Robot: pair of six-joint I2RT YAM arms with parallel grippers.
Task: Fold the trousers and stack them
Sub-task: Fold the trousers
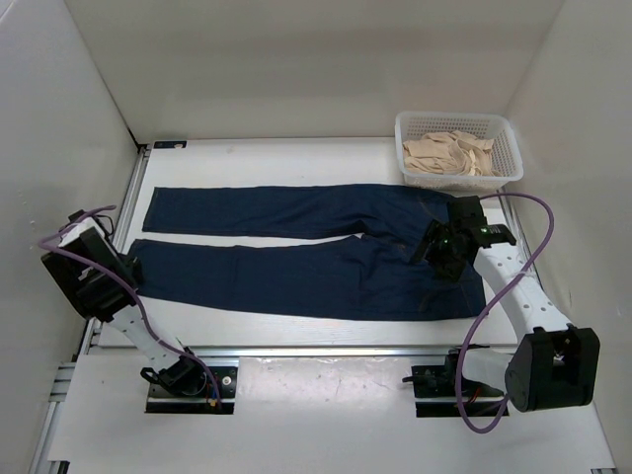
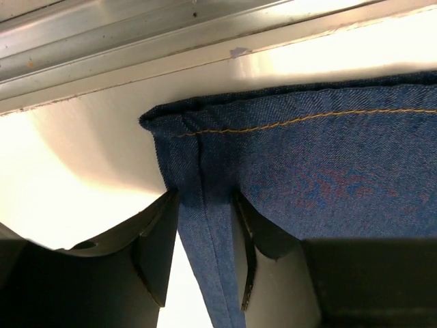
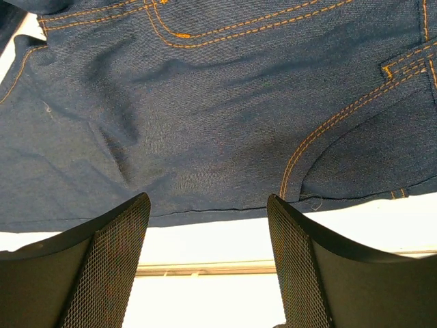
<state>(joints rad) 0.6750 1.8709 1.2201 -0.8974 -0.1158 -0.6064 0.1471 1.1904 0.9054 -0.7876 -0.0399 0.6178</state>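
The trousers (image 1: 296,247) are dark blue jeans with tan stitching, spread flat across the table with the legs to the left and the waist to the right. My left gripper (image 1: 126,267) is at the hem of the near leg. In the left wrist view a fold of that hem (image 2: 205,225) runs between the fingers (image 2: 160,239), which are still closing on it. My right gripper (image 1: 434,252) hovers over the seat near the waist. Its mesh fingers (image 3: 109,260) stand wide apart at the near edge of the denim (image 3: 205,137), holding nothing.
A white basket (image 1: 454,118) holding beige cloth (image 1: 449,153) stands at the back right, just behind the waist of the jeans. White walls close in the table on three sides. An aluminium rail (image 2: 136,41) runs along the table's left edge by the hem.
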